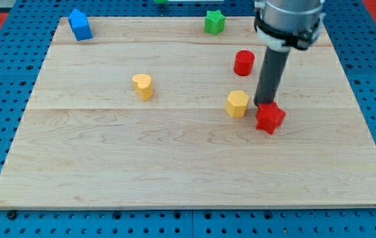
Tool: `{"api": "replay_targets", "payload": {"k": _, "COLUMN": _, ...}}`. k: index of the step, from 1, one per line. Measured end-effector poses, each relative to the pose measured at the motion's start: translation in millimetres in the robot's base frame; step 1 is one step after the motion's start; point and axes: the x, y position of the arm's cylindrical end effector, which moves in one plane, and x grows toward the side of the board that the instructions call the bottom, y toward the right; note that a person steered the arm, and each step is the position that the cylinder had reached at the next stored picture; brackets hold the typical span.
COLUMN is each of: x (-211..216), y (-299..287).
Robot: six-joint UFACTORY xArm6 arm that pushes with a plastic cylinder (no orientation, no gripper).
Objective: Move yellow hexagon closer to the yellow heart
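The yellow hexagon point(237, 104) sat right of the board's centre, well apart from the yellow heart point(143, 86), which lay to its left and slightly farther away. My tip point(265, 104) stood just right of the hexagon, apparently not yet touching it, so that a leftward stroke would likely drive the block toward the heart. I carried no jaws, only a plain rod, so nothing was held. A red star point(270, 118) lay just near of my tip, perhaps touching it. A red cylinder point(243, 63) stood farther back. A green star point(214, 22) and a blue block point(80, 24) occupied the far edge of the wooden board point(175, 172), clear of the intended path.
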Motion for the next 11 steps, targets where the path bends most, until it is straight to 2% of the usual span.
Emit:
{"api": "replay_targets", "payload": {"k": 1, "x": 23, "y": -36}}
{"api": "replay_targets", "payload": {"k": 2, "x": -5, "y": -47}}
{"api": "replay_targets", "payload": {"k": 3, "x": 3, "y": -21}}
{"api": "replay_targets", "payload": {"k": 4, "x": -17, "y": -1}}
{"api": "replay_targets", "payload": {"k": 6, "x": -32, "y": -104}}
{"api": "replay_targets", "payload": {"k": 7, "x": -33, "y": -113}}
{"api": "replay_targets", "payload": {"k": 9, "x": -44, "y": -24}}
{"api": "replay_targets", "payload": {"k": 11, "x": -87, "y": -94}}
